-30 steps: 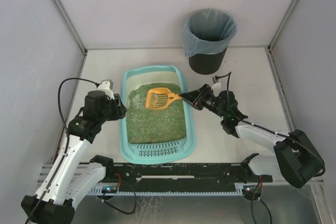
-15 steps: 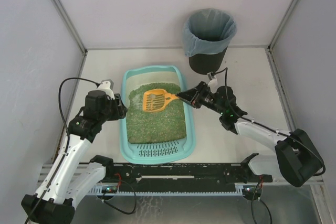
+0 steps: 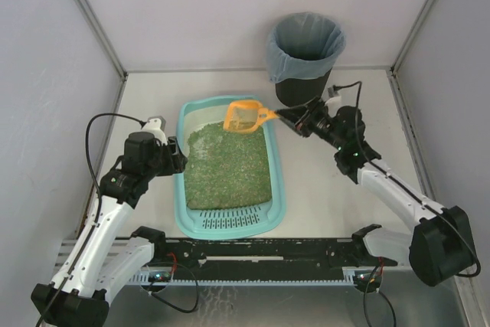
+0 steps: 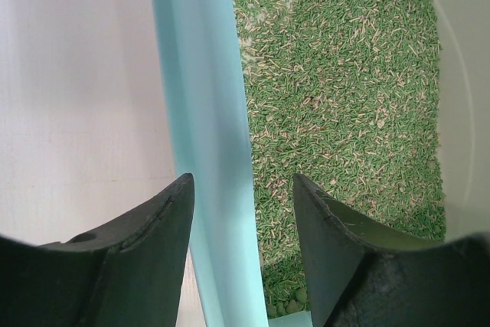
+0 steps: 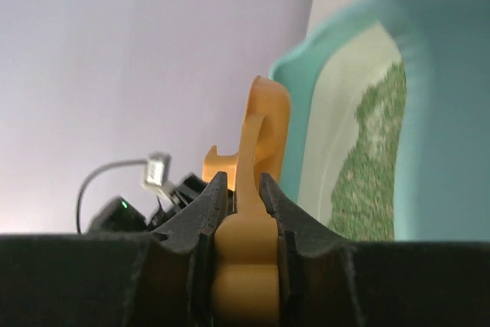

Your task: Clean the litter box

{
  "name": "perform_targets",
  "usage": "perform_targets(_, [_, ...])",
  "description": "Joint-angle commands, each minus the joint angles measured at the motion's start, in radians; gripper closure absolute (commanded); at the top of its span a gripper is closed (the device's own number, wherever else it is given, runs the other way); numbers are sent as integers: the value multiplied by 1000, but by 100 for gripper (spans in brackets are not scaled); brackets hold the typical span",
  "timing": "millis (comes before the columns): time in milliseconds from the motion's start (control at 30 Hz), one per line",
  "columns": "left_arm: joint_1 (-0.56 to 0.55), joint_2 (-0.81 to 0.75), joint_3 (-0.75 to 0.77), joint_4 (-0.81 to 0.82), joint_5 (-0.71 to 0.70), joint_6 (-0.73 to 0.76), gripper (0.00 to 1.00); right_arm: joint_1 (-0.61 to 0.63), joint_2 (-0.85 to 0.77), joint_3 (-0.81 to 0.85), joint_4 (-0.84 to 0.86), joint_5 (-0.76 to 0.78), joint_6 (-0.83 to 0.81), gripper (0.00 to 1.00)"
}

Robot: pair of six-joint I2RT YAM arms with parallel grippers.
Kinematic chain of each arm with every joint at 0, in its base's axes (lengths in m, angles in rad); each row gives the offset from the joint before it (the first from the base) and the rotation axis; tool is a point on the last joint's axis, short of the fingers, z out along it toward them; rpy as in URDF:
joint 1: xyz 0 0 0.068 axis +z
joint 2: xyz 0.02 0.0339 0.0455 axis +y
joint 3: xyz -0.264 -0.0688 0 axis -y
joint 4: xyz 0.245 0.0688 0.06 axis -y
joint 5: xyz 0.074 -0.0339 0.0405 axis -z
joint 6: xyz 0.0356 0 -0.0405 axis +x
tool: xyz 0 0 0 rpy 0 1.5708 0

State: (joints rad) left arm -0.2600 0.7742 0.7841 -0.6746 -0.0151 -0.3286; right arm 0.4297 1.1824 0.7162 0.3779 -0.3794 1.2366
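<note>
The light-teal litter box (image 3: 279, 189) lies mid-table with green litter (image 3: 230, 166) in it and a slotted grate at its near end. My right gripper (image 3: 289, 118) is shut on the handle of the small orange scoop (image 3: 245, 116), which hangs tilted above the box's far right corner. In the right wrist view the handle (image 5: 264, 128) is pinched between my right gripper's (image 5: 242, 181) jaws. My left gripper (image 3: 178, 163) is at the box's left rim. In the left wrist view its jaws (image 4: 243, 181) straddle the rim (image 4: 203, 97), open, with a gap on the litter (image 4: 337, 74) side.
A black round bin (image 3: 305, 59) with a grey-blue bag stands at the back right, just behind the scoop. Grey walls close in the table on the left, back and right. A black rail (image 3: 268, 249) runs along the near edge.
My right gripper has lifted the scoop off the litter and carried it back and right, toward the bin. My left gripper's jaws have widened around the rim.
</note>
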Motion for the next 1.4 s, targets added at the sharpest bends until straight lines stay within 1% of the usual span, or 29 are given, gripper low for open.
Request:
perform_targets(0, [-3, -4, -12, 23, 5, 11, 41, -91, -73, 168, -114, 56, -38, 100])
perform_targets(200, [-3, -7, -12, 22, 8, 11, 41, -219, -70, 348, -276, 224, -141, 100])
perform_targets(300, [-4, -6, -12, 22, 9, 11, 41, -251, -42, 430, -330, 363, -256, 100])
perform_targets(400, [-3, -3, -12, 21, 12, 13, 41, -260, 25, 526, -381, 502, -432, 100])
perform_targets(433, [-3, -2, -12, 21, 14, 13, 40, -260, 57, 586, -395, 535, -503, 100])
perform_targets(567, [-3, -1, -13, 20, 15, 13, 41, -244, 191, 754, -471, 594, -752, 100])
perform_targets(667, [-3, 3, -12, 21, 16, 13, 41, -197, 288, 869, -504, 673, -1000, 100])
perform_targets(767, [-3, 5, -12, 22, 18, 13, 41, -130, 349, 920, -477, 797, -1231, 100])
perform_targets(833, [-3, 6, -14, 21, 19, 13, 41, -100, 347, 913, -435, 844, -1316, 100])
perform_targets(900, [-3, 9, -11, 20, 19, 15, 41, -87, 325, 899, -390, 843, -1337, 100])
perform_targets(1000, [-3, 13, -12, 21, 22, 14, 41, -65, 256, 853, -326, 808, -1323, 100])
perform_targets(1067, [-3, 15, -11, 21, 22, 14, 41, -44, 192, 804, -273, 754, -1305, 100])
perform_targets(1167, [-3, 15, -11, 22, 24, 16, 42, 1, 85, 734, -226, 602, -1261, 100])
perform_targets(1267, [-3, 16, -12, 21, 26, 16, 43, 39, 25, 707, -287, 456, -1174, 100])
perform_targets(1367, [-3, 14, -11, 21, 24, 17, 45, 90, -10, 706, -428, 290, -1086, 100])
